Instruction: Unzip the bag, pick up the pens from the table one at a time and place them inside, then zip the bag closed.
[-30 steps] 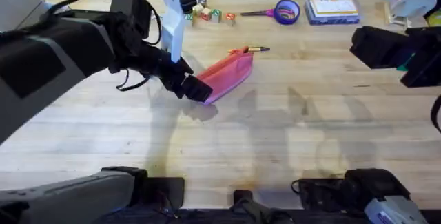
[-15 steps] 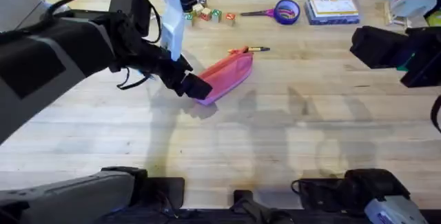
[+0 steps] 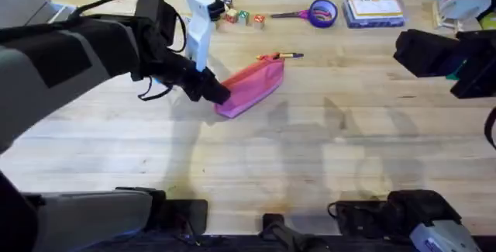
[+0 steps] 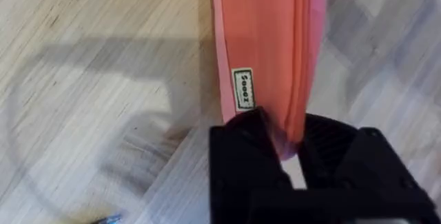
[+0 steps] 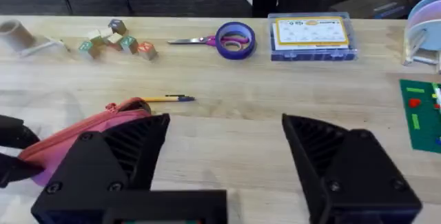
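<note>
Early in the job, by the look of it: at the left of the bench (image 3: pixel 310 159), the left end effector (image 3: pixel 219 94), fingers still closing on the near-left tip of the bag (image 3: pixel 256 83). Judged to be steadying the pouch for unzipping, or starting on the zip itself; impossible to say which. Close up from the left wrist, closing on the very end of the pink fabric (image 4: pixel 265 38) just past a small white label (image 4: pixel 242 89), with a darker seam running the length of the pouch beside it; impossible to tell from here whether zipped or part open, and no gaping mouth to be seen. Lying slantwise on the wood, slim, soft and slightly slumped, pointing away to the right and back. Touching or just beside its far end, an orange-yellow pen (image 3: pixel 285 55) with a dark tip, flat on the bench and plainly not yet inside. Farther right, well apart from bag and pen, held above the wood with fingers spread wide and nothing between them, the right end effector (image 5: pixel 226 124). Left to do, on this evidence: opening confirmed, pens picked up one at a time and loaded, zip drawn closed.
</note>
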Robot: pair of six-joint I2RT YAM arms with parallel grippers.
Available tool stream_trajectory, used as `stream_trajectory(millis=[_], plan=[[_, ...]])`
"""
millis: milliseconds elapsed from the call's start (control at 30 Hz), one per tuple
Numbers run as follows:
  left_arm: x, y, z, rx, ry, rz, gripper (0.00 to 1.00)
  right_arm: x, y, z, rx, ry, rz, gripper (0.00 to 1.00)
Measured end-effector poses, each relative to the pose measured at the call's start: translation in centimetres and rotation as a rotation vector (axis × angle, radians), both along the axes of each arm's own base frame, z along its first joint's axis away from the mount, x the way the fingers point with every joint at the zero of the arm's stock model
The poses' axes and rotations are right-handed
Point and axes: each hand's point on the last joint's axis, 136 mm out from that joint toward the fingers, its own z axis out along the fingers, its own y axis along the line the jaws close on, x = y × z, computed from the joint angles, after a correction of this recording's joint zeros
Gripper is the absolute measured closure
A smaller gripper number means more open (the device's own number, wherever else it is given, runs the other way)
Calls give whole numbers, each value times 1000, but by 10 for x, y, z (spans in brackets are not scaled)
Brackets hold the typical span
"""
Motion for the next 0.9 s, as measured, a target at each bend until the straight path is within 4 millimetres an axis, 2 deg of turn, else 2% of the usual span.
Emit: stream_trajectory(millis=[100,167,500,767,900], plan=[[1,0,0,1,-6,1,916,0,0,0,0,-1,0,4],[1,0,0,1,-6,1,951,0,0,0,0,-1,0,4],[1,0,0,1,-6,2,957,2,6,-2,32,14,23,3],[1,0,0,1,-5,2,957,31,24,-26,79,159,120,3],[1,0,0,1,-5,2,956,47,37,-25,107,212,180,4]])
